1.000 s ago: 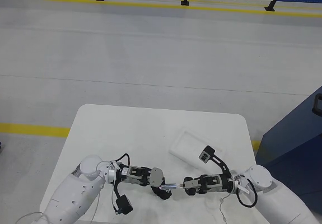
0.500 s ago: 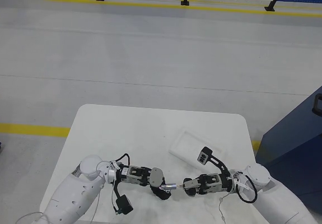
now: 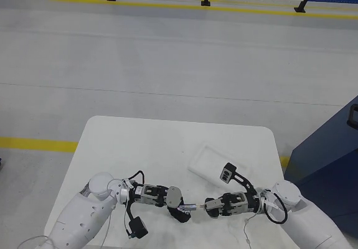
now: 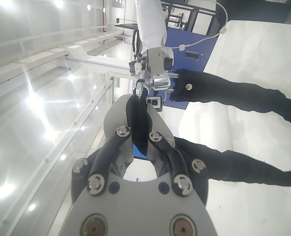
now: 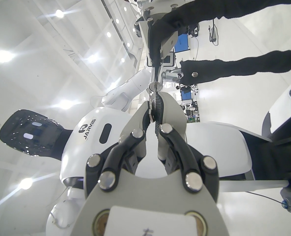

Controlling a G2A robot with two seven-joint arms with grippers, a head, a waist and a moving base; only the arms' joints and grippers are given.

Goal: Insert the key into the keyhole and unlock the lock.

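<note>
A chrome lock (image 4: 160, 82) joins the ends of a black sleeved cable (image 4: 233, 94) and is held up above the white table (image 3: 122, 143). My left gripper (image 4: 138, 104) is shut on the black cable just behind the lock's barrel. My right gripper (image 5: 154, 104) faces it, shut on the key (image 5: 157, 116) by its metal head. The key's blade runs into the round end of the lock's barrel (image 5: 154, 85). From above, the left gripper (image 3: 175, 200) and right gripper (image 3: 211, 204) stand tip to tip, with the lock (image 3: 191, 206) between them.
A white tray (image 3: 213, 163) lies on the table behind the right arm. A blue cabinet (image 3: 347, 155) stands off the table's right side. The cable's loop (image 3: 180, 215) hangs below the left gripper near the table's front edge.
The right arm's wrist and elbow have shifted a little. Both grippers keep their holds, and the lock and key stay between them.
</note>
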